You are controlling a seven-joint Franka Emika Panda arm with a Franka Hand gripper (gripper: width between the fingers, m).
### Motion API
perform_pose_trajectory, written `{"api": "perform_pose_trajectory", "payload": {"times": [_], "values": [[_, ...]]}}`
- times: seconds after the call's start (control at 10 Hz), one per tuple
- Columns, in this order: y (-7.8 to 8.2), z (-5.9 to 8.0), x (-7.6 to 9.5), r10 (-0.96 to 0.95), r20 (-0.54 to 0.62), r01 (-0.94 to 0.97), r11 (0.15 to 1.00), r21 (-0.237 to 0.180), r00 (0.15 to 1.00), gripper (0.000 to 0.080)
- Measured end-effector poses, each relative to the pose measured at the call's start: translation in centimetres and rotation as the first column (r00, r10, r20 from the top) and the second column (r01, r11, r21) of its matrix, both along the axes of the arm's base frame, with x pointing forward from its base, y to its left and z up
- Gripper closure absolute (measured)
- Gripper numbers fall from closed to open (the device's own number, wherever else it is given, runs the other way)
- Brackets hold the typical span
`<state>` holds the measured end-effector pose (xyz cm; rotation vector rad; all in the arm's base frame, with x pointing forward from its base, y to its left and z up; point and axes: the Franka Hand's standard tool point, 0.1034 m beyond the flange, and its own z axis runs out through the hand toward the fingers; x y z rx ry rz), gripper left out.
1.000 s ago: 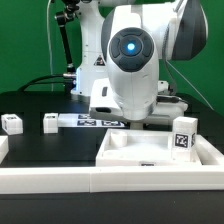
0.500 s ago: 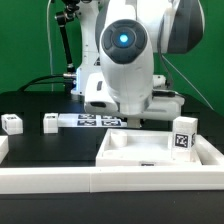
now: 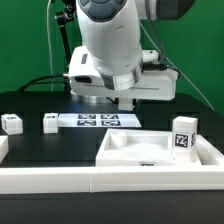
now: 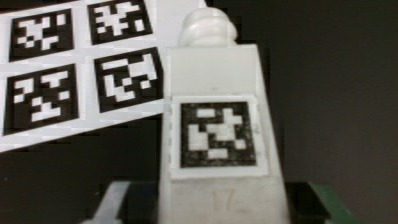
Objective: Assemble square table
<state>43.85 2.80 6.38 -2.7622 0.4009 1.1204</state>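
- Between my two fingers, my gripper (image 4: 221, 206) is clenched on a white leg (image 4: 214, 100). I pinch its thick end, and its narrower peg tip points away from me.
- On the face of that leg turned to the wrist camera sits a black-and-white tag (image 4: 217, 130). It is blurred but plainly a square pattern.
- Beyond the leg, the wrist view shows the marker board (image 4: 80, 62) lying flat on the black table (image 4: 71, 180), with four of its tags in sight.
- Seen from the exterior view, my arm (image 3: 112, 45) hangs at twelve o'clock over the marker board. Its bulk hides most of my jaws and of the leg, so the wrist view shows the grip better.
- Toward four o'clock from the marker board lies the square table top (image 3: 135, 148), rim up and flat on the table.
- At that top's four o'clock corner stands an upright leg (image 3: 182, 137), its tag facing the camera. I cannot tell whether it is seated in the top or merely beside it.
- At nine o'clock from the marker board, on the exterior view's left, a loose leg (image 3: 50, 123) sits just beside the board's end. A second loose leg (image 3: 12, 124) lies well apart, farther toward nine.
- At six o'clock a long white border rail (image 3: 60, 182) runs across the front, just beside the top's near rim.
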Motion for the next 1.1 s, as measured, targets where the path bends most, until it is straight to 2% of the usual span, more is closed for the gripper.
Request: {"api": "perform_pose_trajectory", "payload": {"times": [0.1, 0.2, 0.3, 0.4, 0.5, 0.6, 0.8, 1.0, 1.1], "values": [[-0.2, -0.5, 0.5, 0.01, 0.111, -0.008, 1.0, -0.015, 0.994, 0.0509], [-0.8, -0.8, -0.4, 0.011, 0.166, -0.008, 1.0, -0.022, 0.986, 0.0509], [-1.3, -0.1, -0.1, 0.004, 0.186, 0.0, 1.0, -0.021, 0.983, 0.0509], [-1.7, 0.9, 1.6, 0.004, 0.27, 0.005, 0.999, -0.033, 0.963, 0.0509], [-1.8, 1.6, 2.4, 0.004, 0.333, 0.012, 0.999, -0.044, 0.943, 0.0509], [-1.9, 1.8, 3.0, 0.008, 0.411, 0.02, 0.998, -0.063, 0.912, 0.0509], [-1.9, 1.5, 3.0, 0.028, 0.525, 0.03, 0.994, -0.102, 0.851, 0.0509], [-2.1, 1.4, 3.7, 0.054, 0.633, 0.046, 0.989, -0.14, 0.772, 0.0509], [-2.5, 2.1, 4.1, 0.064, 0.669, 0.047, 0.988, -0.147, 0.741, 0.0509]]}}
